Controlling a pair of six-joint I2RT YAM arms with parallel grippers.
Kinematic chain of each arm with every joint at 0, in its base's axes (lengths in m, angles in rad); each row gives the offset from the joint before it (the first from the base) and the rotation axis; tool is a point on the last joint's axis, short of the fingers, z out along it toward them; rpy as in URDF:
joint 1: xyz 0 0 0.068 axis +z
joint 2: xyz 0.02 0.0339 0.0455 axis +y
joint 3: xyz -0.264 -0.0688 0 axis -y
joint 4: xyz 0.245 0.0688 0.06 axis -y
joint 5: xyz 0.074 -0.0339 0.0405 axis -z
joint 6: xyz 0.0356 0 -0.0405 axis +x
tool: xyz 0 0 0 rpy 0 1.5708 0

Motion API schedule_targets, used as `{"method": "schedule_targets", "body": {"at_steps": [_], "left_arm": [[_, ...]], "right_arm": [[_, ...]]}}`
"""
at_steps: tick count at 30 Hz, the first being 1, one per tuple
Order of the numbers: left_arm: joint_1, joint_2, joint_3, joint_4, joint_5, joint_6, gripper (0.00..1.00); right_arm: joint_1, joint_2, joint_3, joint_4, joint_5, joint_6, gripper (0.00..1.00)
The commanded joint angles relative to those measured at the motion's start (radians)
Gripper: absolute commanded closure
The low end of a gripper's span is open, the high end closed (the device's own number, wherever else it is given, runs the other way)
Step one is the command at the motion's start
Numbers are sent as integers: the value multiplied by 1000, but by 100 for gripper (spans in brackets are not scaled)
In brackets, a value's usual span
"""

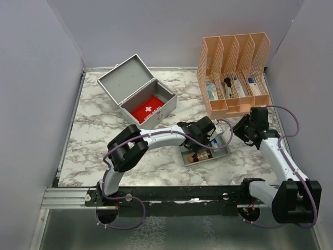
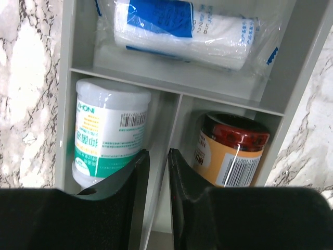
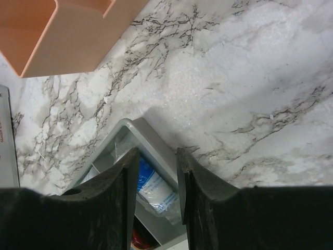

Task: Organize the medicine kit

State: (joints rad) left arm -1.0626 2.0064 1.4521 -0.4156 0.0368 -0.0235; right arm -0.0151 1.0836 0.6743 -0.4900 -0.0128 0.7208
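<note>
Medicine kit (image 1: 148, 99) is sitting at the back of the counter (image 1: 104, 135), left of centre, with its lid standing open and only a red pouch with a white cross (image 1: 147, 110) lying inside. By my judgement the job is hardly under way. A small grey tray (image 1: 221, 154) of supplies is lying out on the counter, well apart from the kit, and an orange file rack (image 1: 234, 62) at the back right is holding more packets. The left tool (image 1: 208, 136) is reaching down into the tray with its jaws narrowly parted on either side of the divider – whether they are already touching it I cannot tell. The right tool (image 1: 244, 126) is hanging open and empty just beside the tray's far corner. The overhead view is giving the whole layout, but the arm is hiding most of the tray there. The left wrist view is showing the tray's contents: a wrapped gauze roll (image 2: 182, 31) in the long compartment, a white bottle (image 2: 106, 130) and a brown bottle with a dark red end (image 2: 231, 148) in the two smaller ones. The right wrist view is adding only the tray's corner, the rack's base and an edge of the kit.
</note>
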Motion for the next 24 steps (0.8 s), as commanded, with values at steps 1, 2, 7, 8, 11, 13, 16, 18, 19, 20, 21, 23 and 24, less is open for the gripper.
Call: {"method": "schedule_targets", "body": {"at_steps": [1, 2, 7, 8, 11, 13, 16, 18, 19, 20, 21, 23, 24], "left_arm": [[-4, 37, 36, -14, 33, 18, 76], [-5, 41, 36, -14, 36, 14, 76], [-5, 65, 52, -14, 45, -1, 77], [-5, 69, 54, -15, 44, -2, 78], [-5, 77, 56, -14, 29, -6, 87], [-5, 74, 54, -14, 17, -4, 95], [-5, 57, 52, -14, 10, 4, 100], [-5, 34, 45, -13, 17, 7, 100], [-5, 20, 41, -14, 19, 7, 100], [-5, 5, 37, -14, 23, 8, 100], [-5, -11, 33, -14, 27, 9, 100], [-5, -43, 20, -14, 29, 10, 100], [-5, -60, 14, -15, 27, 10, 100]], "right_arm": [[-6, -29, 25, -30, -5, -6, 65], [-6, -31, 26, -31, -4, -6, 65], [-7, -42, 24, -32, -9, -1, 65], [-7, -41, 25, -33, -9, -1, 65], [-7, -39, 31, -38, -8, -1, 65], [-6, -39, 35, -42, -5, -4, 65], [-6, -45, 38, -46, 0, -3, 65], [-6, -49, 39, -49, 2, -3, 65], [-6, -51, 42, -52, 4, -3, 65], [-6, -56, 44, -56, 4, -4, 65], [-6, -59, 46, -60, 7, -4, 65], [-7, -66, 51, -64, 11, -7, 65], [-6, -69, 54, -64, 12, -9, 65]]}}
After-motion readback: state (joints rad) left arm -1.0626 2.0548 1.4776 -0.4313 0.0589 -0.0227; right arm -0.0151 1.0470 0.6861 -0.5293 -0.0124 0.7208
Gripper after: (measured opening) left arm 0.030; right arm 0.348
